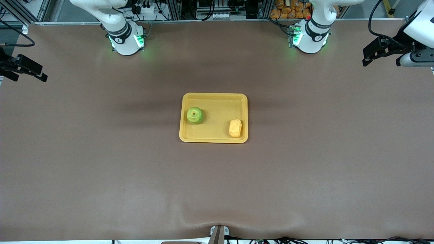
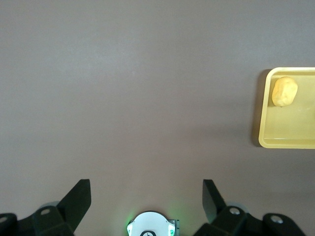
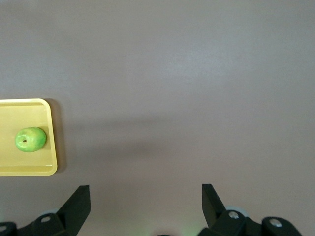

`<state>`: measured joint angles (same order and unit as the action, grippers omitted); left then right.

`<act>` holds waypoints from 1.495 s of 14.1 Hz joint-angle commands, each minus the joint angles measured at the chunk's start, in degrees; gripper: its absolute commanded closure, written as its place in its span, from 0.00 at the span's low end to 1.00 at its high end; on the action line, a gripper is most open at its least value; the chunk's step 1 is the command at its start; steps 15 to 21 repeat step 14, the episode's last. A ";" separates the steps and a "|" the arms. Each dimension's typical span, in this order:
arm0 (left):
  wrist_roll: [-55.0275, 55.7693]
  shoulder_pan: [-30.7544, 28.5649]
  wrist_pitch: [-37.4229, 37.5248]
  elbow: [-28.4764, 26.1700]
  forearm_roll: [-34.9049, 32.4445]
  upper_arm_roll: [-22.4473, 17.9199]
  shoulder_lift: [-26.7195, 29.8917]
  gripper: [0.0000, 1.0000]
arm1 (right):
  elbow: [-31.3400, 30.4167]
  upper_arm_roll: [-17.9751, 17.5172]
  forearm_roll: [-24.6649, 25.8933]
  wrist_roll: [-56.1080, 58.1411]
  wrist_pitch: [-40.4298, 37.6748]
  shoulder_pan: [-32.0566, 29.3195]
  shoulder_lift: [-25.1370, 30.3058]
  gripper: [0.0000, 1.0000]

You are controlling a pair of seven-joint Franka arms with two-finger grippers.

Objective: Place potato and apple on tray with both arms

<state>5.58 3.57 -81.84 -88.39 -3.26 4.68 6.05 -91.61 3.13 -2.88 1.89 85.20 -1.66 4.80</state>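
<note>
The yellow-orange tray (image 1: 217, 99) lies in the middle of the table. On it rests the green apple (image 1: 194, 115), toward the right arm's end. The potato (image 1: 235, 128) also lies on the tray, toward the left arm's end and nearer to the front camera than the apple. My left gripper (image 1: 369, 56) hangs open and empty over the left arm's end of the table, well away from the tray. Its wrist view shows the gripper (image 2: 146, 189), the potato (image 2: 284, 91) and the tray (image 2: 290, 135). My right gripper (image 1: 39, 73) hangs open and empty over the other end. Its view shows the gripper (image 3: 145, 194), the apple (image 3: 30, 139) and the tray (image 3: 27, 109).
A brown mat (image 1: 217, 186) covers the table. The two green-lit arm bases (image 1: 126, 39) (image 1: 310, 37) stand at the edge farthest from the front camera. Racks with cables and orange items (image 1: 291, 8) stand past that edge. A small mount (image 1: 218, 234) sits at the nearest edge.
</note>
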 commanded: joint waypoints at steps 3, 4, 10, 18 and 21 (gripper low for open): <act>0.05 -0.23 0.45 0.59 1.50 -0.37 0.37 0.00 | 1.42 -1.98 5.41 1.19 0.31 0.42 0.74 0.00; 0.57 -0.41 0.45 0.59 1.76 -0.37 0.37 0.00 | 1.96 -1.98 5.86 1.10 0.23 0.69 0.30 0.00; 0.75 -0.41 0.45 0.59 1.76 -0.46 0.37 0.00 | 1.87 -2.07 5.08 0.92 0.14 0.60 0.12 0.00; 0.84 -0.50 0.45 0.59 1.76 -0.46 0.37 0.00 | 1.70 -1.98 5.17 1.01 -1.09 0.52 0.03 0.00; 0.84 -0.50 0.45 0.59 1.76 -0.46 0.37 0.00 | 1.70 -1.98 5.17 1.01 -1.09 0.52 0.03 0.00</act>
